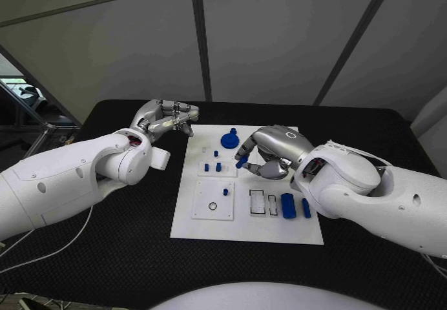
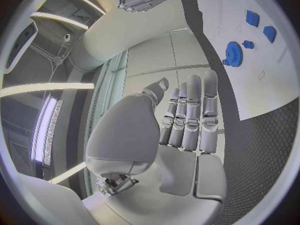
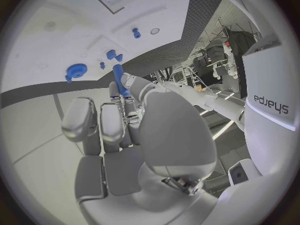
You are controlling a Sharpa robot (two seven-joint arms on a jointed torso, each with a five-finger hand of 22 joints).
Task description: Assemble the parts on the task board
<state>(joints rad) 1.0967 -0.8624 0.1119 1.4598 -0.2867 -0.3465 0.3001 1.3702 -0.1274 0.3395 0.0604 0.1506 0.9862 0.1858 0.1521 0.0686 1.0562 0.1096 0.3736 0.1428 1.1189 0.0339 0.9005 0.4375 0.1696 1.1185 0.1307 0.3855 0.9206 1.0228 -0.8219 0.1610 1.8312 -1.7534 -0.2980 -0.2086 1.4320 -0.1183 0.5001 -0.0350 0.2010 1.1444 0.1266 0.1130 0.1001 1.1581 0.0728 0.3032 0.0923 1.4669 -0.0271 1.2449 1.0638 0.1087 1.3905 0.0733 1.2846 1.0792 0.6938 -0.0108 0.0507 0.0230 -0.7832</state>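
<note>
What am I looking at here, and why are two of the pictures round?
This is a two-armed robot seen by its own cameras. The square picture comes from its head, looking down on a black table. The round ones come from fisheye cameras at each wrist. On the table lies a white task board with small blue parts, among them a blue gear. The right hand holds a blue peg in its fingertips over the board. The left hand holds nothing and hangs beside the board.
</note>
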